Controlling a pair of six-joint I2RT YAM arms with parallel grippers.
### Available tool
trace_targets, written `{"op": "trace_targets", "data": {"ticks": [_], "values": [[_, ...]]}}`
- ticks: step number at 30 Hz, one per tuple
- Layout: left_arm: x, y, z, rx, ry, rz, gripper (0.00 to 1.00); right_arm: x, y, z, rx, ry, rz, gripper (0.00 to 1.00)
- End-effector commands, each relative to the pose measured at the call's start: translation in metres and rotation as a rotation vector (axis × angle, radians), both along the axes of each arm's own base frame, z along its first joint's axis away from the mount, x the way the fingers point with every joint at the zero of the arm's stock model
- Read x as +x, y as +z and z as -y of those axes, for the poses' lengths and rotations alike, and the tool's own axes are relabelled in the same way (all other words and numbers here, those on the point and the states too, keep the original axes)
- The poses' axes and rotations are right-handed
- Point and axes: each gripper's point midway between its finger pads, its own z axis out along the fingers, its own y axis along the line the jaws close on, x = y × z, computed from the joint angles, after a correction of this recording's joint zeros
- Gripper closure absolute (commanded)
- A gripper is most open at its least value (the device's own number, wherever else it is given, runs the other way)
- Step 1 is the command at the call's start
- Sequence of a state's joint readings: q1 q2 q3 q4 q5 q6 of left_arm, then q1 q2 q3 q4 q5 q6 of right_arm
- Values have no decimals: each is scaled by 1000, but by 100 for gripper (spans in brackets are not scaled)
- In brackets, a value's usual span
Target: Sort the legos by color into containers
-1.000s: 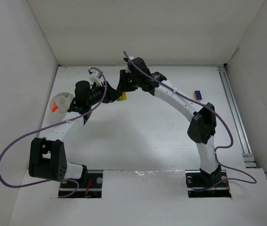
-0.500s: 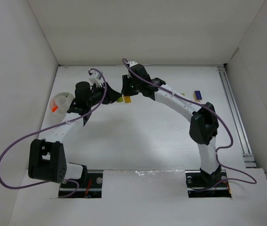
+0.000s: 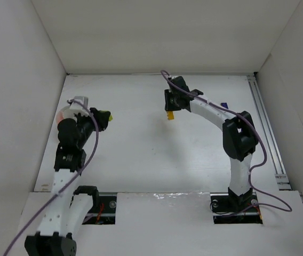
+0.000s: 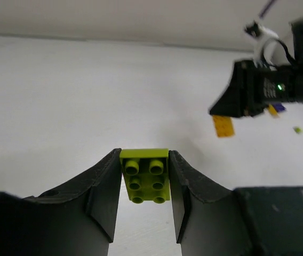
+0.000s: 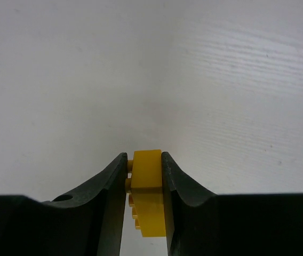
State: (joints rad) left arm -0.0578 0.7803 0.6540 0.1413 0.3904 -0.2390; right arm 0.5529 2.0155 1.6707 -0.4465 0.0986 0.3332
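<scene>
1 lime brick (image 4: 145, 175) is pinched in the left gripper (image 3: 104, 114). It is clamped across its short sides, so its long axis runs along the fingers, with the studs facing the wrist camera. 1 yellow brick (image 5: 147, 192) is pinched the same way in the right gripper (image 3: 170, 110), held edge-on with its long axis along the fingers and clear of the table (image 3: 141, 154).

The coming move is judged to turn on the bowl (image 3: 61, 113). Only 1 is seen, mostly hidden behind the left wrist at the table's left side. It lies behind the left jaws, which point right, away from it. The left arm is much the nearer of the 2; the right gripper is well apart from the bowl, across the table. The bowl's contents cannot be made out.

Counted: 2 bricks held, 1 per gripper. 1 purple-blue brick (image 3: 224, 105) lies on the table beside the right arm. 1 tiny lime piece (image 4: 298, 129) lies near it, seen only from the left wrist.
</scene>
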Motion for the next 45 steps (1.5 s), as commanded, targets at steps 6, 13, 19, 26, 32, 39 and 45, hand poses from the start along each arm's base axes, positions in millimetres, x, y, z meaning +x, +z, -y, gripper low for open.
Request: {"op": "trace_targets", "data": {"ticks": [6,13,19,26,32,39,45], "values": [[-34,-25,-87,112,444,-7,100,-12,-8,47,-47,-39,-23,93],[-28,-40,-111,158,568,-41,100,-17,-22,66,-67,-57,-65,39],[-23,-46,-135,241,638,-67,100,-15,-17,81,-65,-87,-64,32],[-15,-54,-161,304,638,-106,100,-24,-11,62,-6,30,-96,31],[-7,-64,-195,271,677,-166,100,-33,13,36,126,184,-80,32],[8,-47,-196,248,591,-62,100,-32,19,20,182,241,-95,35],[15,-46,-190,272,542,15,100,-36,26,0,238,301,-89,35]]}}
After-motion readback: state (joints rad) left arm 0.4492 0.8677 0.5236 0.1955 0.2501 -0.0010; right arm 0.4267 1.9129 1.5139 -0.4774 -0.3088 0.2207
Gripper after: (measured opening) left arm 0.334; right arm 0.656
